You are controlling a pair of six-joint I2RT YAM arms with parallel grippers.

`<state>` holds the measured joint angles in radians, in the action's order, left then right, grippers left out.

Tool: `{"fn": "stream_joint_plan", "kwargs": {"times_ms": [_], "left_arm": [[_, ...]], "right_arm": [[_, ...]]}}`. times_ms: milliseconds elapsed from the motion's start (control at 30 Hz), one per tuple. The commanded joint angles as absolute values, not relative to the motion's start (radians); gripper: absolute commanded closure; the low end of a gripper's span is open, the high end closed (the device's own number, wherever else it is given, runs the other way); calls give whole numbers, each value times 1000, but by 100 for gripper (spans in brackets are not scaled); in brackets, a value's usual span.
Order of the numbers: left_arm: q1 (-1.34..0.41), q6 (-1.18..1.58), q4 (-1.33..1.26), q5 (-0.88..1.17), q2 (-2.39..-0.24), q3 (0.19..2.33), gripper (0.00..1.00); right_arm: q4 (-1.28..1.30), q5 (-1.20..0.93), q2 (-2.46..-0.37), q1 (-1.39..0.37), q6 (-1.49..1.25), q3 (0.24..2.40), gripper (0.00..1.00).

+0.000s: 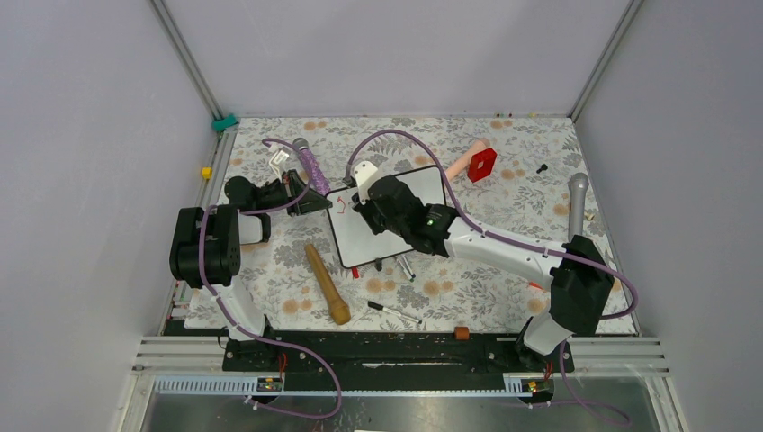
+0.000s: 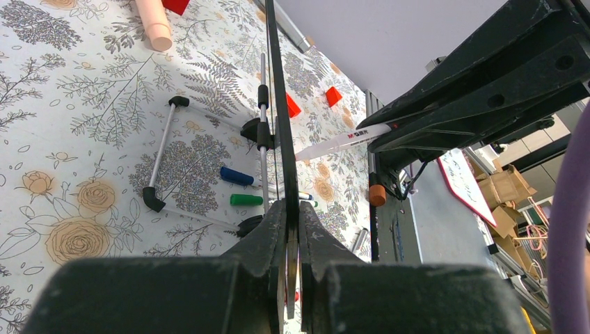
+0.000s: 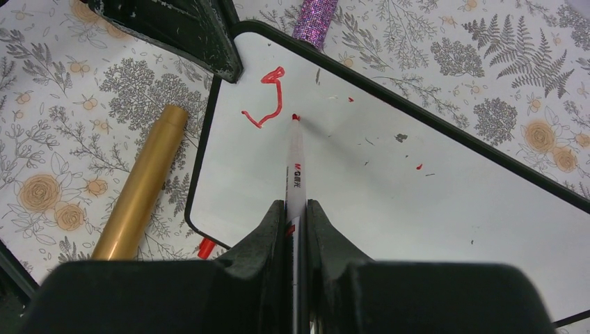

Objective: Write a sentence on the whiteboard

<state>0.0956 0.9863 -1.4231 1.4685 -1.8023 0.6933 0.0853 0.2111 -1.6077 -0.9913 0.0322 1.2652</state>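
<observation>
Above the flowered worktop (image 1: pixel 504 202) the whiteboard (image 3: pixel 417 209) sits between both grippers; the left gripper (image 2: pixel 291 229) is pinching its frame edge. The right gripper (image 3: pixel 296 209), above the board, is clamped on a white marker (image 3: pixel 295 163); its red tip touches the board ahead of the fingers, beside the sentence (image 3: pixel 279 94), only one red stroke.

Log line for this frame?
left pincer: shut on whiteboard edge | right pincer: shut on marker, tip at board | sentence: one red squiggle

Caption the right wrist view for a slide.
Right gripper holds a red marker with its tip on the whiteboard, beside a red stroke.
</observation>
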Motion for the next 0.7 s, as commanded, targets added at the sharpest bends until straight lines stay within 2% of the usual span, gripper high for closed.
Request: {"fn": "stream_joint_plan", "kwargs": {"times_ms": [0,667], "left_arm": [[86,982,-1474,1508,-1763,693,100],[86,982,-1473,1507,-1763,694,100]], "right_arm": [[92,285,-1625,-994,44,1312,100],[125,352,-1601,-989,75,1306,100]]}}
